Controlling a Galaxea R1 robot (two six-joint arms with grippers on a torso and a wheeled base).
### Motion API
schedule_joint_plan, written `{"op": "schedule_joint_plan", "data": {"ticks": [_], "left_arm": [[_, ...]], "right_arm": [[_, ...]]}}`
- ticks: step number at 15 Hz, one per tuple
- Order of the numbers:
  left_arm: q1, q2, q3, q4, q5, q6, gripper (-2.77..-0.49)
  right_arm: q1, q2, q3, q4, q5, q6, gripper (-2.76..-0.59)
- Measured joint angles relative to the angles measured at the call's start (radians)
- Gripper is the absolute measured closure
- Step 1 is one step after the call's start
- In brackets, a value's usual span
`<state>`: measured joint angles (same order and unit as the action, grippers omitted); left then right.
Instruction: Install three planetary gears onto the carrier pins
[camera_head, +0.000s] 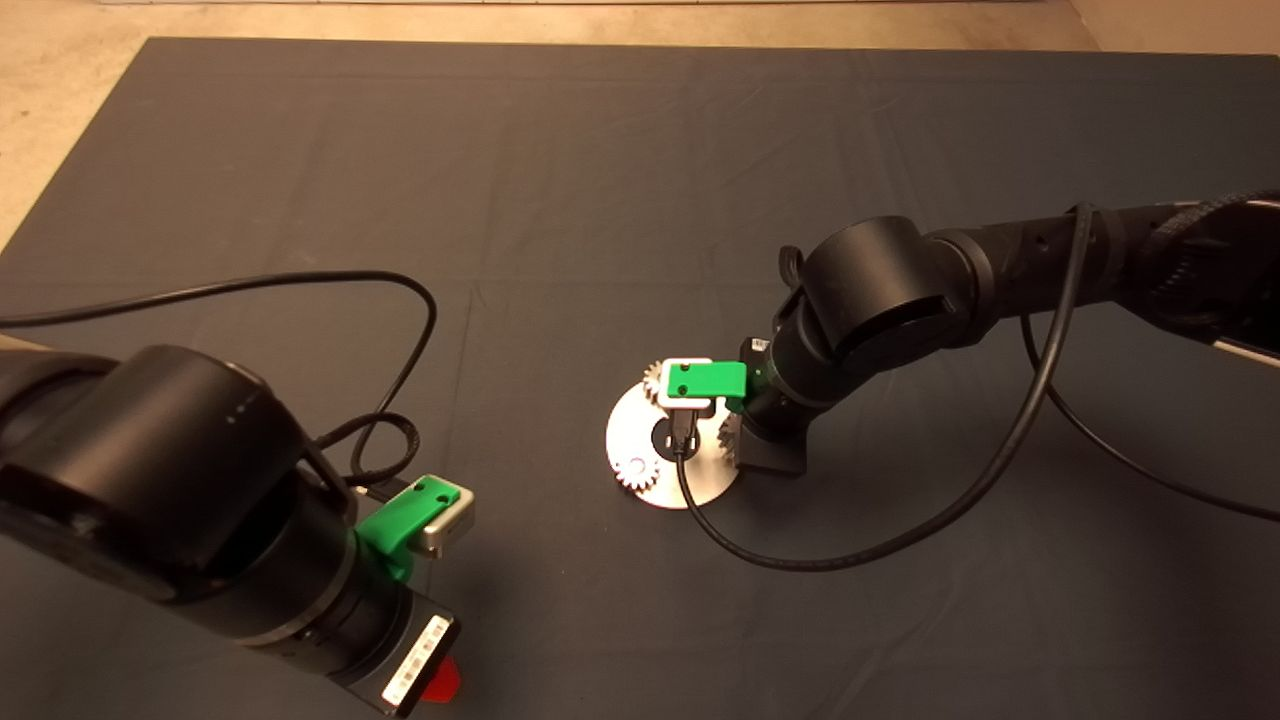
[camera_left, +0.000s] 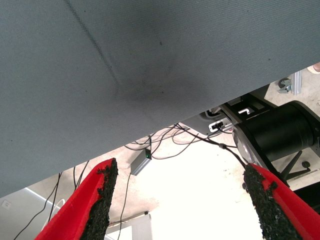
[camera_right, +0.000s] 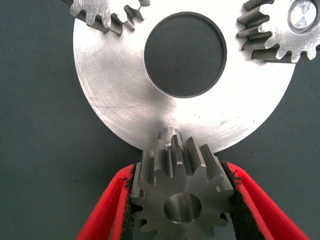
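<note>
Right gripper (camera_right: 182, 200) is clamped on a planetary gear (camera_right: 181, 192), pads pressing its teeth on both sides, holding it just in front of the bare carrier pin (camera_right: 169, 137) at the plate (camera_right: 120, 95) rim. Beyond the central hole, two more gears (camera_right: 277, 30) sit on the plate, one showing its pin through the bore. Left gripper (camera_left: 182, 200) hangs spread wide over the mat's (camera_head: 640, 150) near-left edge, holding nothing.

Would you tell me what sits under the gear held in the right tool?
The bare carrier pin shows just beyond the held gear, on the plate. Directly beneath, the gear hides everything.
</note>
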<state>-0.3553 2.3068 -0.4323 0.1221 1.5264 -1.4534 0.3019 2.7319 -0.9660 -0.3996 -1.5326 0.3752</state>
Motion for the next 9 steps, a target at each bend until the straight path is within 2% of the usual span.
{"op": "schedule_joint_plan", "data": {"ticks": [9], "left_arm": [[0.0, -0.034, 0.014, 0.0, 0.0, 0.0, -1.76]], "right_arm": [[-0.011, 0.001, 0.0, 0.0, 0.0, -0.012, -1.1]]}}
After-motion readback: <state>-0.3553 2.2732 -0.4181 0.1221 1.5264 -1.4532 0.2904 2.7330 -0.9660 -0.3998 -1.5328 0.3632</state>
